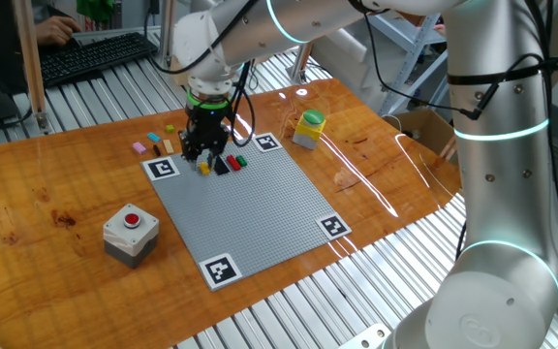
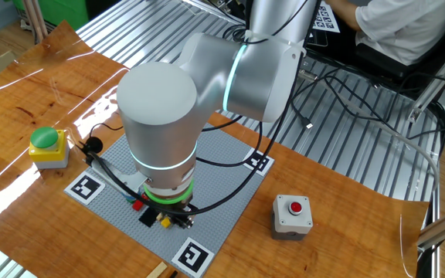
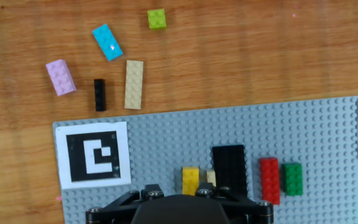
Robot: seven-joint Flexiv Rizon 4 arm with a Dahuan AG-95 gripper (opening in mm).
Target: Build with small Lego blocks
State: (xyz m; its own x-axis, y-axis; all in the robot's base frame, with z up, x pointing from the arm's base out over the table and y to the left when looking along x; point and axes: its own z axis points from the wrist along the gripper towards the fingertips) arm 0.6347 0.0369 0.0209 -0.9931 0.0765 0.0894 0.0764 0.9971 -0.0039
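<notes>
The grey baseplate [image 1: 250, 208] lies on the wooden table. On its far edge stand a yellow brick [image 3: 191, 180], a wide black brick [image 3: 229, 167], a red brick [image 3: 269, 180] and a green brick [image 3: 292, 178]. Loose on the wood beyond lie a lime brick [image 3: 156, 18], a blue brick [image 3: 107, 42], a pink brick [image 3: 61, 77], a thin black brick [image 3: 99, 94] and a tan brick [image 3: 133, 84]. My gripper [image 1: 204, 147] hangs just above the yellow and black bricks. Its housing hides the fingertips in the hand view, and the yellow brick shows between them.
A grey box with a red button [image 1: 130, 233] stands left of the baseplate. A yellow object with a green top [image 1: 309, 128] stands at the plate's far right corner. Black-and-white markers [image 3: 93, 154] sit on the plate's corners. A keyboard [image 1: 95, 53] lies beyond the table.
</notes>
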